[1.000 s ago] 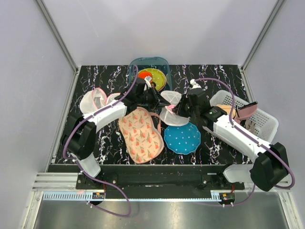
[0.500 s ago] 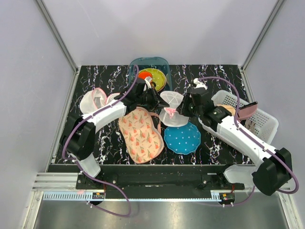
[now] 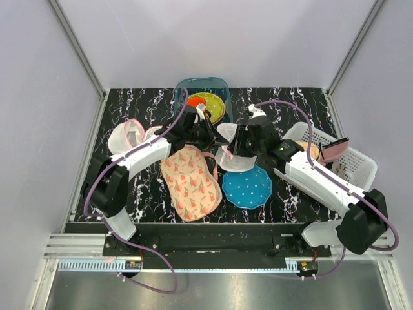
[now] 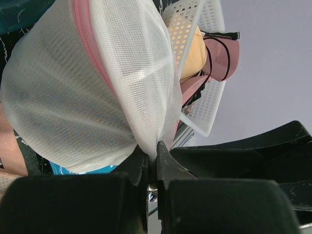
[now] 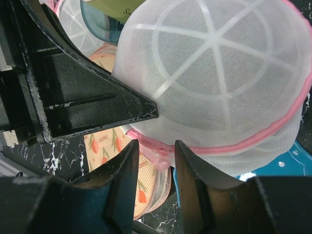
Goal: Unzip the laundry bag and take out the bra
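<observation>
- The laundry bag [image 3: 233, 160] is held up off the desk [image 3: 145, 188] at mid-table, between the two arms and just above the far edge of the blue dotted mat [image 3: 248, 187].
- The left pincer [image 4: 152, 151] is closed on a fold of the bag's white mesh, and the cloth bunches to a point where the jaws bite it.
- The right pincer [image 5: 156, 151] stands parted, one jaw on each side of the pink zip trim [image 5: 253, 136], and it is not clamping anything that can be seen.
- Handling, as a judgement:
  - The bag looks very light, since one pinch of mesh carries it.
  - The mesh is soft and yields, so a pull on it is likely to stretch the cloth rather than move the zip.
  - The white ribs [image 5: 214, 44] crossing the dome suggest the halves spring back to shape.
  - It should not break, but fine mesh could snag.
- Where to hold, as a judgement:
  - One pincer should keep the mesh or trim close to the seam as an anchor.
  - The other should take the zip pull, which cannot be picked out in these views.
- Looks: it is a round white mesh clamshell with two domes joined by a pink seam, and it is translucent.
- The bra cannot be made out in any view, and no dark shape shows through the mesh.
</observation>
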Motion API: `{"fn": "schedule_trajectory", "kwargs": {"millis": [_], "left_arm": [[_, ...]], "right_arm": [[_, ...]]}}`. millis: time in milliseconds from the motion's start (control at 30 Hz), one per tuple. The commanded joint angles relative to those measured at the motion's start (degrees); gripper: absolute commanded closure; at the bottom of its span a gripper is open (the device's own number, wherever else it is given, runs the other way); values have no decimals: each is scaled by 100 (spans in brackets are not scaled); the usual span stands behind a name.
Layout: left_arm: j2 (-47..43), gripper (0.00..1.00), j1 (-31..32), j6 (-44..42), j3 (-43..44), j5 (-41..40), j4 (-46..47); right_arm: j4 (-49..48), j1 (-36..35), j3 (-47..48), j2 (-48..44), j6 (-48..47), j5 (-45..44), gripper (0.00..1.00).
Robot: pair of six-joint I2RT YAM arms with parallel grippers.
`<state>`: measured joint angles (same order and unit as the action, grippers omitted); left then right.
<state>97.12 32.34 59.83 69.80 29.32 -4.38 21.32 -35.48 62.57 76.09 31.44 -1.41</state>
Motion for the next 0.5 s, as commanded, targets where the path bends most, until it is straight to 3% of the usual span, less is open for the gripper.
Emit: {"fn": "schedule_trajectory", "kwargs": {"millis": [0,100,300,467], "left_arm": [[-264,100,-26,-77,157,3,192],[-255,100,-26,-77,139,12,227],[-273,100,-26,-42,60,47,315],[-316,100,-26,-42,16,47,368]], "right_arm": [[-49,-125,195,89,-103,44,58],[-58,-143,177,142,-77,-104,64],[-67,-134,45,20,-41,-728,99],[12,-134,-112,-182,-68,-861,98]]}}
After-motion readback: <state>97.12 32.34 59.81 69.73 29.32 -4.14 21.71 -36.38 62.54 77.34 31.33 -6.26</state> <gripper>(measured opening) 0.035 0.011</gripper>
